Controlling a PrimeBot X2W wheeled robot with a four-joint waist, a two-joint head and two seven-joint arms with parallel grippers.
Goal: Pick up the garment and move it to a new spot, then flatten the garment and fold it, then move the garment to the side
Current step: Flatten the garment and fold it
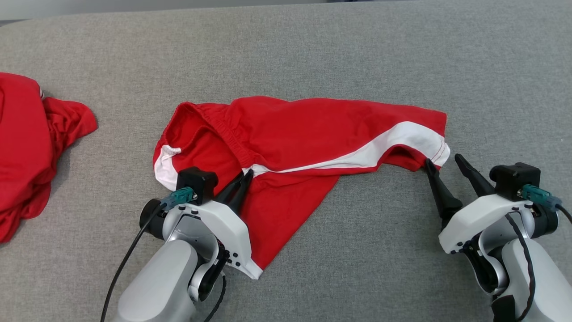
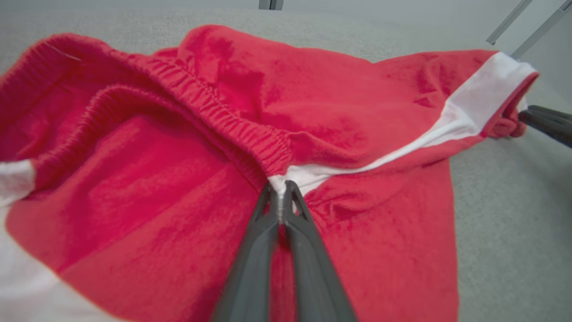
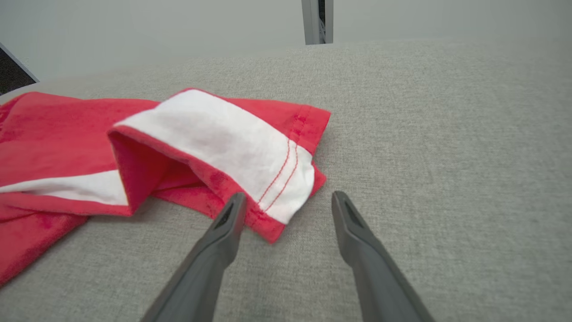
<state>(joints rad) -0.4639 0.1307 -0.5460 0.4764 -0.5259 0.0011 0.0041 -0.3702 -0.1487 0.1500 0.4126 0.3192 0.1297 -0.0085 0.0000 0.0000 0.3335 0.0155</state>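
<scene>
Left gripper (image 2: 279, 185) tight on garment (image 1: 313, 129); right gripper (image 3: 289, 197) wide.

Plain test-room look: grey fabric table (image 1: 313, 44), bare pale wall (image 3: 178, 27).

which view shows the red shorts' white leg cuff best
Right wrist view: the white leg cuff of the red fabric shorts lies close, stitching sharp, before the open right pincer. Head view shows it small; left wrist view, distant.

Two garments on one grey desk (image 1: 402, 53): red-and-white shorts (image 1: 304, 129) in the middle, a red heap (image 1: 22, 147) at left. Two grippers: left gripper (image 1: 247, 173), right gripper (image 1: 443, 159).
</scene>
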